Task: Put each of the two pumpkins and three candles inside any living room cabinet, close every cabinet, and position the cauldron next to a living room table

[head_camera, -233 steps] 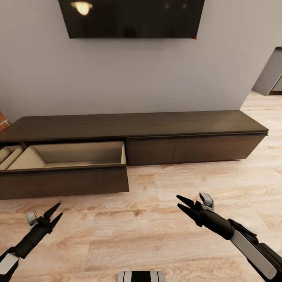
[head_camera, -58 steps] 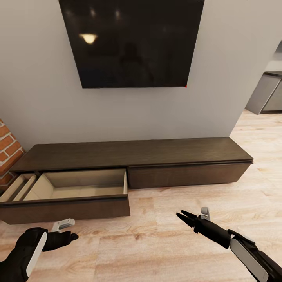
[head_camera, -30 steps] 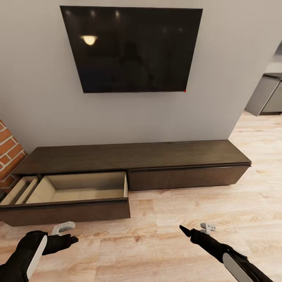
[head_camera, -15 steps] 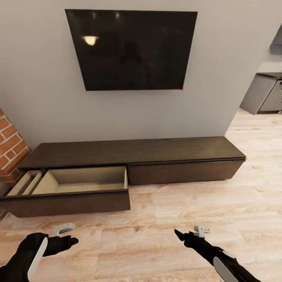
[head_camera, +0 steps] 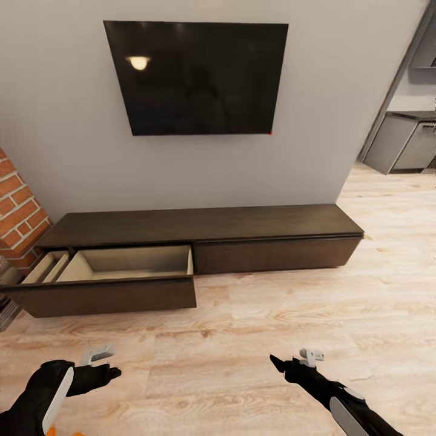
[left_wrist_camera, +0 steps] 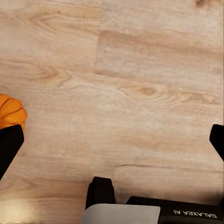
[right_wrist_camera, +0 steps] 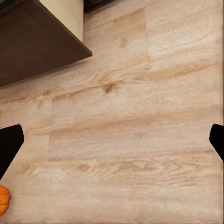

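The cabinet (head_camera: 272, 233) runs long and low along the wall, dark brown. Its left pull-out front (head_camera: 109, 297) stands open over a pale beige interior, and its right front is closed. My left gripper (head_camera: 112, 370) hovers over the floor in front of that open front, and in the left wrist view its fingers (left_wrist_camera: 9, 147) are spread wide, open and empty. One orange pumpkin (left_wrist_camera: 10, 112) lies on the floor beside a left fingertip. My right gripper (head_camera: 274, 362) is open too, low over the floor. The right wrist view catches the pumpkin (right_wrist_camera: 3, 199) and a corner of the open front (right_wrist_camera: 42, 46).
A black TV (head_camera: 194, 79) hangs on the grey wall above the cabinet. A brick wall (head_camera: 18, 212) stands at the left. Grey kitchen units (head_camera: 402, 142) lie beyond the wall's end at far right. Light wood floor (head_camera: 272, 315) spreads before the cabinet.
The whole view has shifted: the camera tilted up and backed off, so the cabinet sits farther away. Earlier the right arm dropped lower. Both grippers have stayed open.
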Available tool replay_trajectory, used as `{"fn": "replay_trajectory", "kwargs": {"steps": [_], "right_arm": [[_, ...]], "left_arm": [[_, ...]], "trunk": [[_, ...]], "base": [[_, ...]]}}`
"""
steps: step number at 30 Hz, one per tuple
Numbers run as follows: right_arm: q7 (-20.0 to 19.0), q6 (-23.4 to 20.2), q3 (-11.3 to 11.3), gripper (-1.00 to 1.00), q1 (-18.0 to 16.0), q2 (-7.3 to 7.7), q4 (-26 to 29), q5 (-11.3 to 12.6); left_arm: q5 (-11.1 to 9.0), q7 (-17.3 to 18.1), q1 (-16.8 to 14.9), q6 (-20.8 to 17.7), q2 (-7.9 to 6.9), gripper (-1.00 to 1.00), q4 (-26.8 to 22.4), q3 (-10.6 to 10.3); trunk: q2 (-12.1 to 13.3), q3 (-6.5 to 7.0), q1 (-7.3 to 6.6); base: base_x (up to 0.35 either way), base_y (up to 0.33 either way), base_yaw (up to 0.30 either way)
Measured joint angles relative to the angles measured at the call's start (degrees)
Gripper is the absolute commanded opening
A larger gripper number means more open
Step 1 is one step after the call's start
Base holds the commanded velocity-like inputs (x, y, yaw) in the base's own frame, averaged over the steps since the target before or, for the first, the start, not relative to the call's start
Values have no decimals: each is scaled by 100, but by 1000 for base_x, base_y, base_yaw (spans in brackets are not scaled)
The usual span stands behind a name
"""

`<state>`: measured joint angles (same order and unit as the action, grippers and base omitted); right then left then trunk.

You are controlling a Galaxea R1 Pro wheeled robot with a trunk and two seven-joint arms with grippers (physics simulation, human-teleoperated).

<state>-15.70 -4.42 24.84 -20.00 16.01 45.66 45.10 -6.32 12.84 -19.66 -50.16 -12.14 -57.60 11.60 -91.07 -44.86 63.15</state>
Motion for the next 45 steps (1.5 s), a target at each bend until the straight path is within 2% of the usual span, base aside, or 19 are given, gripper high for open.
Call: {"fn": "replay_trajectory", "kwargs": {"steps": [7, 16, 45], "right_arm": [[8, 27, -3, 100, 0, 1, -8, 0], [0, 34, -1, 100, 0, 1, -11, 0], [-1, 52, 7, 100, 0, -7, -11, 0]], "left_arm": [[-6, 0, 0, -1, 0, 100, -1, 1], [-7, 0, 0, -1, 0, 100, -3, 1], [-15, -1, 0, 9, -16, 100, 5, 10]], "trunk": [[0, 0, 0], [0, 0, -1], [0, 15, -3]], "base": [[-310, -75, 0], [-259, 146, 0], [-7, 258, -8]]}}
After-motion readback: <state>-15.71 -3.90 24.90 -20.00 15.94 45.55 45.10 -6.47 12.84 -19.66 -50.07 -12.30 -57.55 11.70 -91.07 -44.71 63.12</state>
